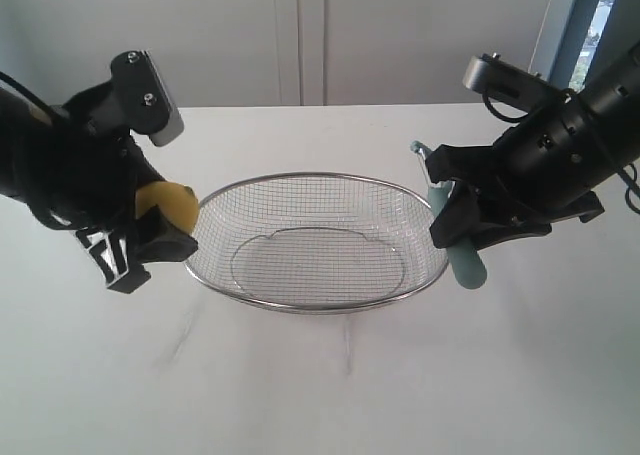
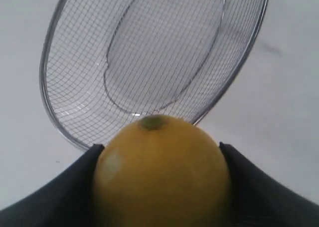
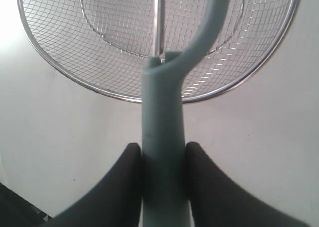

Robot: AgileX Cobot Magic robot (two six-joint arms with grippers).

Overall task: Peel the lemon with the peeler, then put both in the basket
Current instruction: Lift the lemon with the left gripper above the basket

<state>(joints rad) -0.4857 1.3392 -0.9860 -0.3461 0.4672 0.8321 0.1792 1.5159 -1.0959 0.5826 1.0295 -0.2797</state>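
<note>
The silver wire-mesh basket [image 1: 318, 305] sits mid-table with nothing in it. My left gripper [image 1: 150, 225] is shut on the yellow lemon [image 1: 172, 205], held just outside the basket's left rim. In the left wrist view the lemon [image 2: 160, 174] fills the space between the black fingers [image 2: 60, 197], its green nub toward the basket [image 2: 55, 107]. My right gripper [image 1: 462, 223] is shut on the teal-green peeler [image 1: 462, 260] beside the basket's right rim. The right wrist view shows the peeler handle [image 3: 163, 152] pinched between both fingers [image 3: 119, 187], its forked head and blade reaching over the basket [image 3: 65, 82].
The white table [image 1: 320, 395] stretches all round the basket. A pale wall runs behind it, with a window edge [image 1: 590, 25] at the far right.
</note>
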